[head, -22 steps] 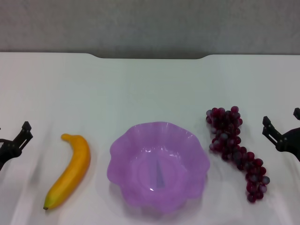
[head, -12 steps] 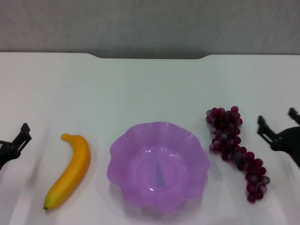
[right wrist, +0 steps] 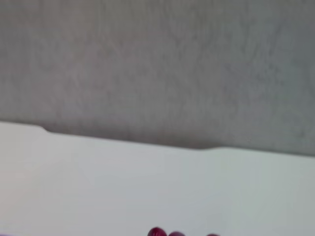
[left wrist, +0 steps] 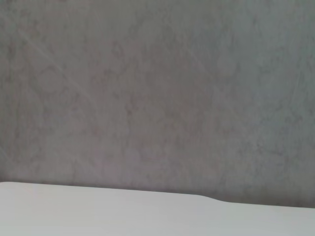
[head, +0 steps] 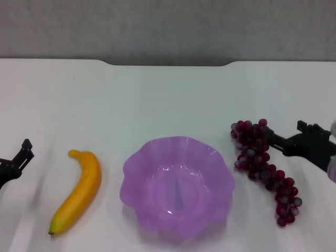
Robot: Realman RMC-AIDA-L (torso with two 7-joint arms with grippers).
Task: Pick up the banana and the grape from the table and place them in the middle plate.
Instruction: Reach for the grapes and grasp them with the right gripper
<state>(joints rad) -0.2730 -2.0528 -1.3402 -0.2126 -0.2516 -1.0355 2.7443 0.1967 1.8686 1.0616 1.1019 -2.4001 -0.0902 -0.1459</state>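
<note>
The banana [head: 79, 190] lies on the white table [head: 168, 100] at the near left, a single smooth, glossy curve of yellow deepening to orange, its stubby stem end pointing far and its greenish-dark tip nearest the camera. Just right of it, apart from it, sits the middle plate [head: 137, 157], a translucent purple bowl with a wavy, flower-like rim and nothing inside. To the right of the plate, close to its rim but not on it, the grape [head: 262, 169] stretches as a long bunch of small dark red-purple berries, some dusted pale, broad at the far end and tapering toward the near right; a few of its top berries also peek into the right wrist view [right wrist: 157, 232]. The right gripper [head: 286, 140] reaches in from the right edge, one dark finger lying level against the far, wide part of the bunch; it is spread open, not pinching. The left gripper [head: 21, 156] hovers above the table at the left edge, well clear of the banana, and it is spread open too. The left wrist view shows only the table's far edge [left wrist: 98, 211] and a grey wall [left wrist: 157, 88].
</note>
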